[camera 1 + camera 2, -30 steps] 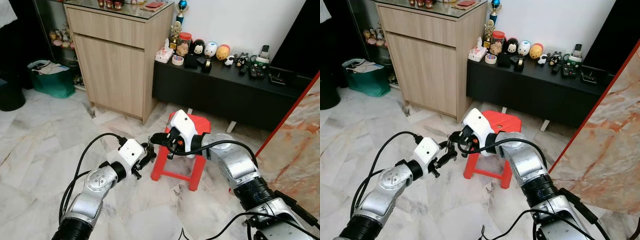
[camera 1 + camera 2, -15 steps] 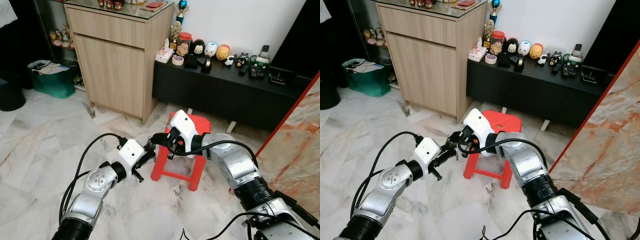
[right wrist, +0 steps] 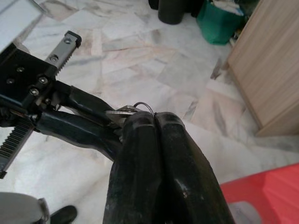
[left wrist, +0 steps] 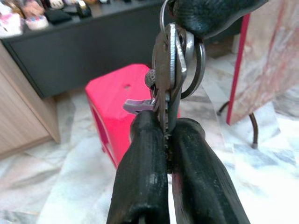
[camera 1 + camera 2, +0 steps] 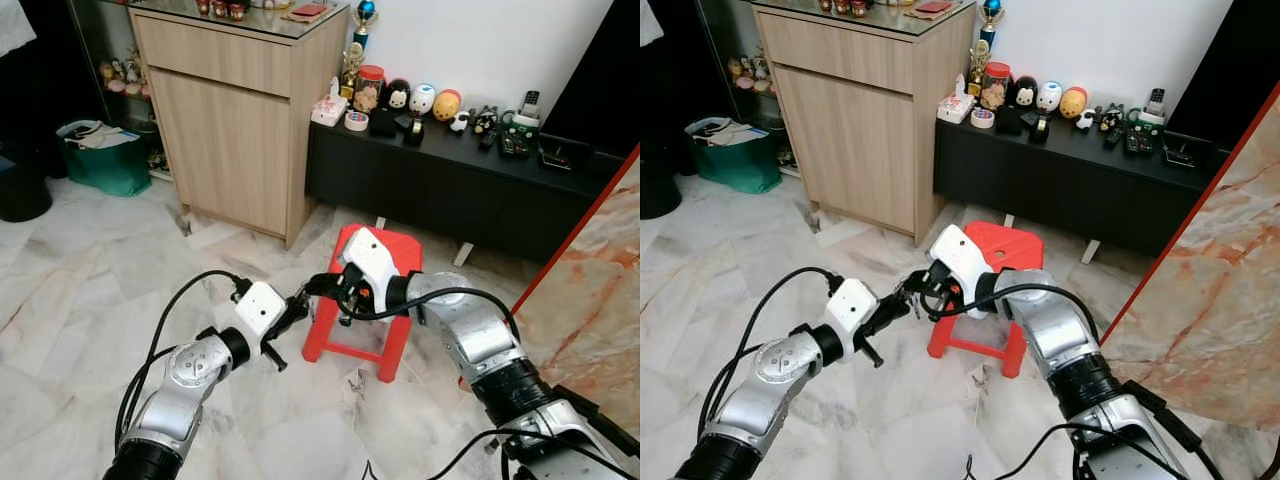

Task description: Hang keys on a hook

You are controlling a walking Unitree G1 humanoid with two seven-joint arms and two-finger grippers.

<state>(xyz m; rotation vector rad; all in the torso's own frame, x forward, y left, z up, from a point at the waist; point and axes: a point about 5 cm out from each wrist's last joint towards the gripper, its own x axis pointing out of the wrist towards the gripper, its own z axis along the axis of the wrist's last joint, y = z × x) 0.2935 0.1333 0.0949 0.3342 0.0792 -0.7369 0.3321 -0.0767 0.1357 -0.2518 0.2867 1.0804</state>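
Since a second ago, both grippers have barely moved, so that the two sets of black fingers, close together then, are still meeting over the pale marble floor (image 5: 70,300) just to the left of the red plastic stool (image 5: 362,300). Both arms are reaching toward each other in mid-air, which reads as a hand-over of the small bunch of silver metal keys on a wire ring (image 4: 172,70), probably so that one arm ends up with a grip better suited to hooking the ring.

Starting on the left, the left gripper is pinching the lower blades of the keys, its two fingers (image 4: 140,172) pressed almost together with only the metal between them. The keys are hanging upright between the two grippers, near the stool's left edge and clear of the floor.

On the right, the right gripper (image 5: 326,285) is clamping the ring end from above, its fingers (image 3: 140,154) squeezed tight side by side with the wire loop peeking out at the tips. No hook can be made out on the tall light wooden cabinet (image 5: 235,130) or the long black low sideboard (image 5: 450,190) at the far wall.
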